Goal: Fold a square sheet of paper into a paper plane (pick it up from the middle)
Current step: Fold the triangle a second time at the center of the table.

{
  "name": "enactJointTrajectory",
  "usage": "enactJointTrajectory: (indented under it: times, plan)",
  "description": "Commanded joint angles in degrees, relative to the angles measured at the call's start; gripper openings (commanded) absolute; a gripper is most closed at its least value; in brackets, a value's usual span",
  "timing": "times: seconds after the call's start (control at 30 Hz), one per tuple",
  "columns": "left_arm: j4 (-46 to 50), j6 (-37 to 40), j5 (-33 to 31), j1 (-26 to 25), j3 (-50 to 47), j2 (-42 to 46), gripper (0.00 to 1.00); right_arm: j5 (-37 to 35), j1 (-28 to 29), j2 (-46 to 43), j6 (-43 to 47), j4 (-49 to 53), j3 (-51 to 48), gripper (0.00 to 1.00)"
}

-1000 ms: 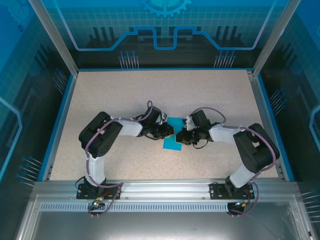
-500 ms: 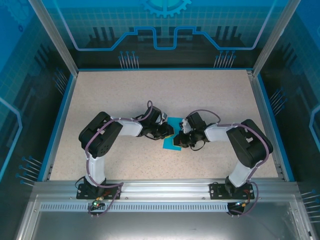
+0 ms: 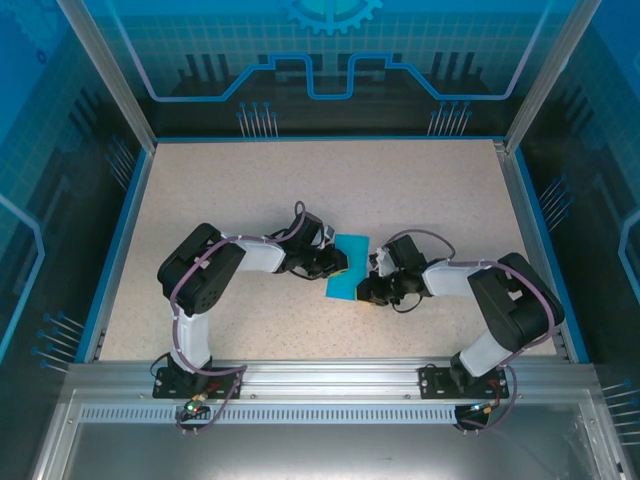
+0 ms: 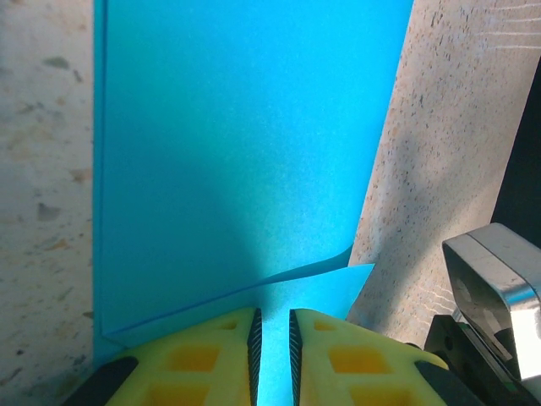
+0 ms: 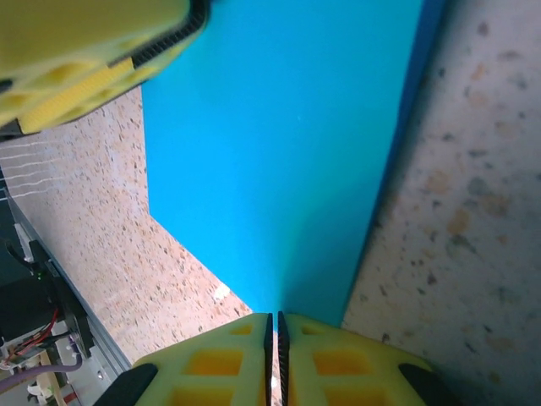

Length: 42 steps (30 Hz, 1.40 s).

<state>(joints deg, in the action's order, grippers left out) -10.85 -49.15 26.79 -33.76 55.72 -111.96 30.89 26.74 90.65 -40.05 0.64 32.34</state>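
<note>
The speckled table [image 3: 250,200] sits inside blue walls, with a metal rail [image 3: 320,375] along its near edge. Two arms bend inward from that rail, the left arm [image 3: 210,270] and the right arm [image 3: 510,300], and nothing else lies near them. Between them at mid-table lies the one square sheet of paper [image 3: 349,272], flat and already doubled over, with each wrist covering one of its side edges. The right arm has swung nearer the rail since half a second ago, baring more paper; the left has not moved. The left gripper [image 4: 272,338] is clenched to a slim slit and the right gripper [image 5: 275,338] to a hairline, both tips on the paper; I cannot tell whether either pinches it.
</note>
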Motion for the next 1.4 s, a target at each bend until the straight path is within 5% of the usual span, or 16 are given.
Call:
enactJointTrajectory:
  times: [0.0,0.5,1.37]
  plan:
    - [5.05,1.21,-3.14,-0.01,-0.51,-1.50,0.20,-0.04,-0.60,-1.53,1.55,7.32,-1.68,0.13]
    - [4.44,0.98,-2.45,-0.13,-0.45,-1.50,0.21,0.08,-0.85,3.89,-1.69,3.49,7.76,0.13]
    - [6.99,-2.14,1.04,-2.26,2.76,5.99,0.20,-2.33,-0.72,5.41,-2.95,0.76,1.77,0.10]
